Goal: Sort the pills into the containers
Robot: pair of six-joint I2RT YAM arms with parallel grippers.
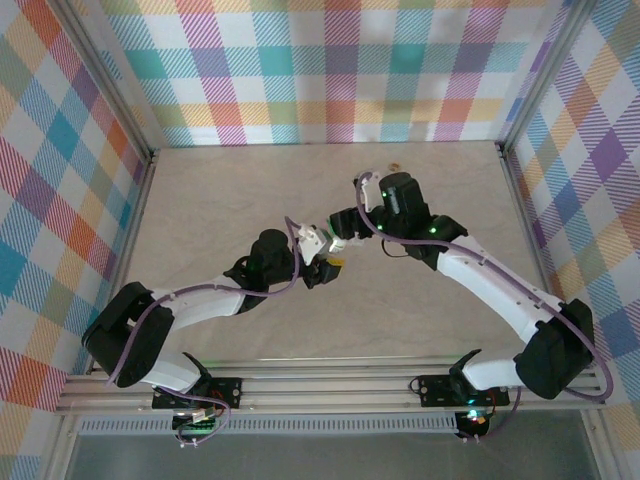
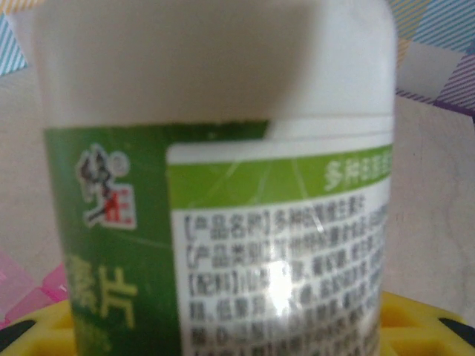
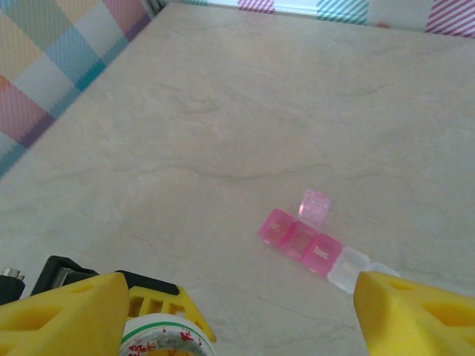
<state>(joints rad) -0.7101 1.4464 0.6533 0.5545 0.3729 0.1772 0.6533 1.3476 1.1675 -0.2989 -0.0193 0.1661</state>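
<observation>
Uncapping of the bottle was judged to be the step in hand. At the left, the left gripper (image 1: 328, 256) was seen clamped on the small white bottle (image 2: 223, 185), whose green label was pressed close to the left wrist camera. The bottle was held above the middle of the table (image 3: 223, 111), well away from every edge. Whether its cap was on could not be told. Just beside it, the right gripper (image 3: 237, 297) was spread wide and empty, with the bottle's top seen low between its fingers, nearer the left one. Farther right, the pink pill box (image 3: 304, 241) was laid flat on the table with one lid raised, apart from both grippers. The next move was judged to call for the right gripper being centred over the bottle's top and closed squarely, so that the bottle would not be twisted from the left hold.
</observation>
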